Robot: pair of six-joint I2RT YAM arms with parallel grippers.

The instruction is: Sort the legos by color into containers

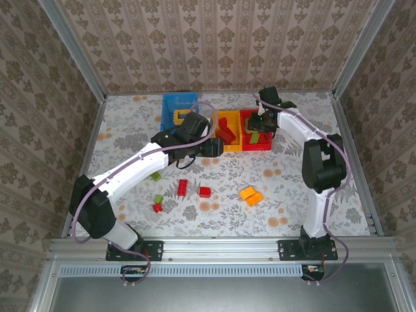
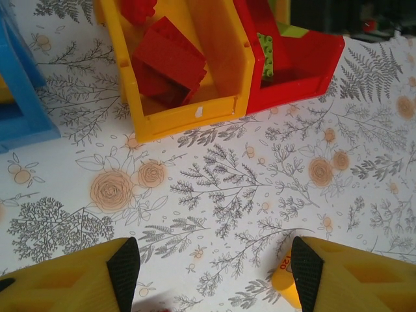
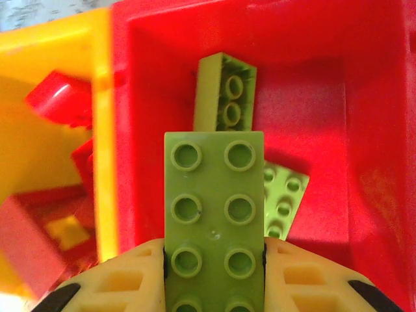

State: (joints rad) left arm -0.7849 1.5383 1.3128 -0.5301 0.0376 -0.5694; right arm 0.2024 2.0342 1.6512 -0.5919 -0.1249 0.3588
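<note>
My right gripper (image 3: 214, 273) is shut on a long lime green brick (image 3: 214, 214) and holds it over the red bin (image 3: 377, 130). Two more green bricks (image 3: 224, 97) lie in that bin. The yellow-orange bin (image 2: 188, 120) beside it holds red bricks (image 2: 166, 62). My left gripper (image 2: 214, 270) hangs open over bare table just in front of the yellow bin, nothing between its pads. The blue bin (image 1: 179, 101) stands to the left of the other two. In the top view the right gripper (image 1: 263, 123) is above the red bin (image 1: 259, 145) and the left gripper (image 1: 211, 146) is beside the yellow bin (image 1: 234, 144).
Loose bricks lie on the flowered table nearer the arm bases: two red (image 1: 182, 187), a small red (image 1: 156, 208), two green (image 1: 156, 176) and an orange pair (image 1: 251, 194). Metal frame rails and patterned walls close in the table.
</note>
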